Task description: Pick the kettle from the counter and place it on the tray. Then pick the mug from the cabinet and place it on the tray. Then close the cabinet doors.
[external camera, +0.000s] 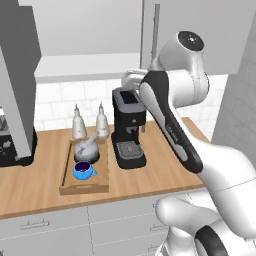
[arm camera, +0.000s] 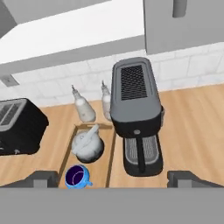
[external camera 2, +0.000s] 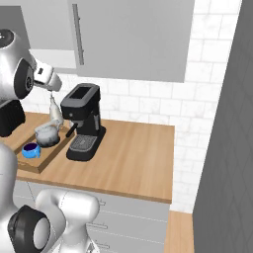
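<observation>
With the squat silvery metal kettle (arm camera: 87, 146) and small blue mug (arm camera: 77, 177) on the light-wood tray (arm camera: 67, 157) below the wide-open, empty gripper (arm camera: 113, 178), swinging the grey cabinet doors (external camera: 154, 35) shut evidently remains.

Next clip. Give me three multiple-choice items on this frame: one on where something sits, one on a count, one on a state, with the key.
1. Where is the small bright blue mug?
A. On the cabinet shelf
B. In the light-wood tray, near the squat silvery metal kettle
C. On the black coffee machine

2. How many slim pale bottles stand behind the tray?
A. Two
B. One
C. Four

3. How are the gripper jaws?
A. Shut on the mug
B. Shut on the kettle
C. Open, holding nothing

Key: B, mug and kettle share the tray; A, two pointed tops show; C, the fingertips stand wide apart.
</observation>
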